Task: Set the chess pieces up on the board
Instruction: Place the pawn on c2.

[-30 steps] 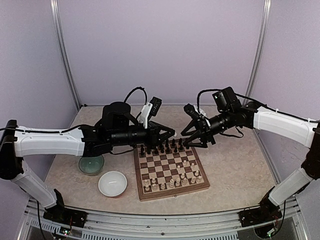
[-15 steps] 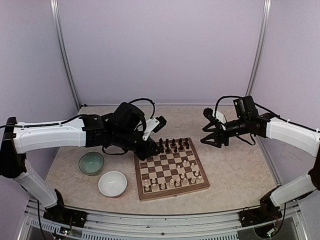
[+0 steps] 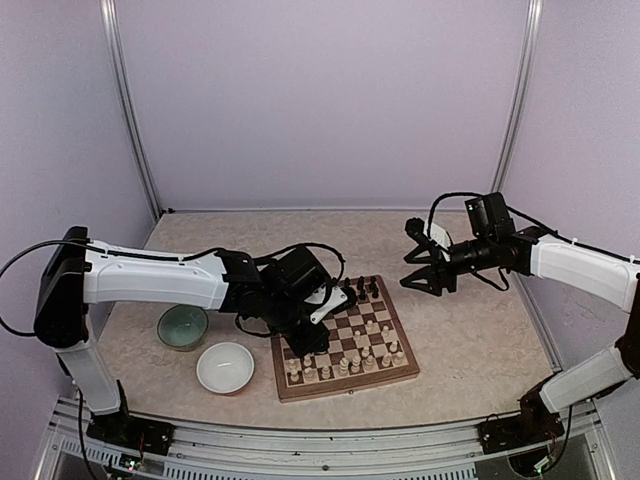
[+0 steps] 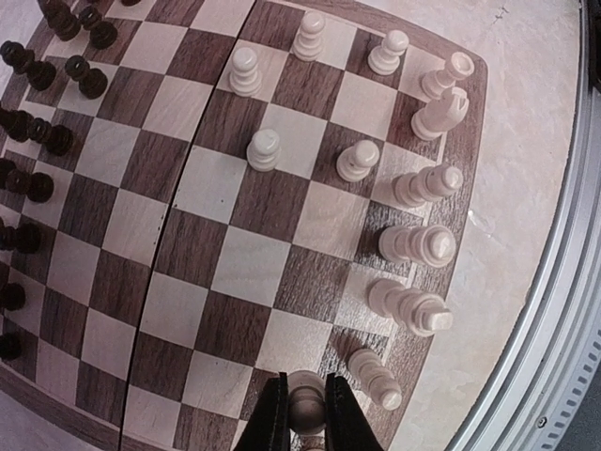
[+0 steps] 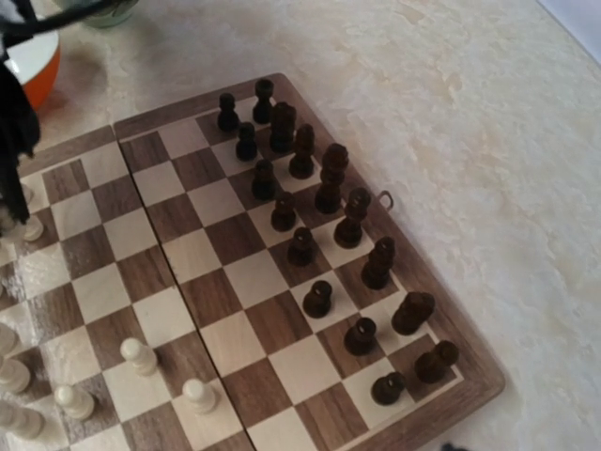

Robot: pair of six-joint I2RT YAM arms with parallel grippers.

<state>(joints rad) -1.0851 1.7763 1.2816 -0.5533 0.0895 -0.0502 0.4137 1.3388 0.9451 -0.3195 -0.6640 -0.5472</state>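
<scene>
The board point(image 3: 345, 386) lies at the table's middle. Dark pieces point(image 3: 358, 291) stand in two rows along its far edge, and cream pieces point(image 3: 345, 363) stand along its near edge. My left gripper point(image 3: 316, 330) hangs over the board's left side. In the left wrist view it point(image 4: 306, 413) is shut on a cream pawn point(image 4: 305, 396) over the corner by the cream back row point(image 4: 413, 244). I cannot tell if the pawn touches the board point(image 4: 225, 272). My right gripper point(image 3: 412, 271) is open and empty, right of the board's far corner. The right wrist view shows the dark rows point(image 5: 329, 188).
A green bowl point(image 3: 183, 326) and a white bowl point(image 3: 225, 366) stand left of the board. The left arm lies low across the table's left half. An aluminium rail runs along the near edge. Lilac walls close the back and sides.
My left gripper has moved from the board's far edge toward its near left side. My right gripper pulled back to the right a second ago and has held still since.
</scene>
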